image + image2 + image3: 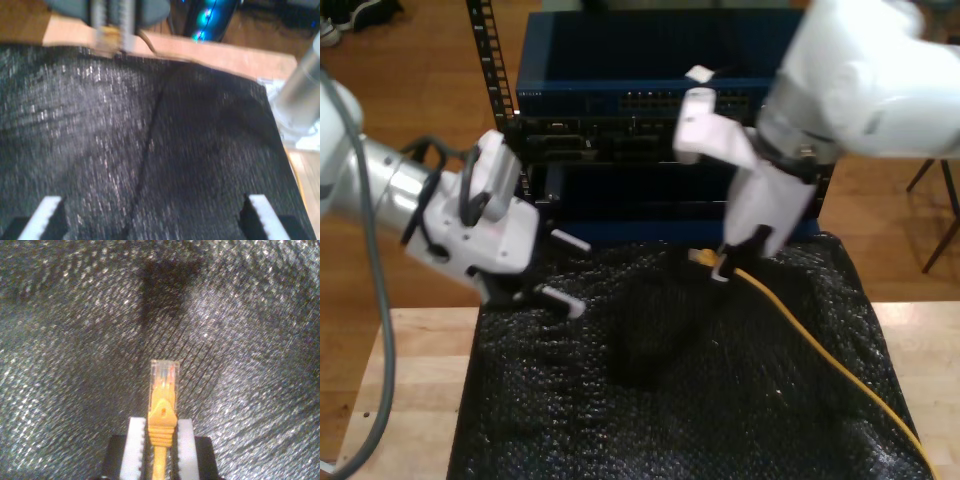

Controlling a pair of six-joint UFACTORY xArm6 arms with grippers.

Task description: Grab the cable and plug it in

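The cable (pixel 807 325) is orange-yellow and trails over the black mat toward the exterior view's lower right. Its clear plug (pixel 164 374) sticks out past the pads of my second gripper (pixel 161 440), which is shut on the yellow boot just behind it. In the exterior view my second gripper (pixel 725 262) hangs over the mat's far middle, with the plug (pixel 703 257) pointing to that view's left. My first gripper (pixel 566 271) stands open at the exterior view's left, nothing between its fingers (pixel 46 215). It looks across the mat at the held plug (pixel 107 41).
A blue equipment rack (pixel 650 100) with rows of ports stands behind the mat. The crinkled black mat (pixel 670 400) covers a wooden table (pixel 390 370). A silver arm segment (pixel 300 95) shows at the mat's edge.
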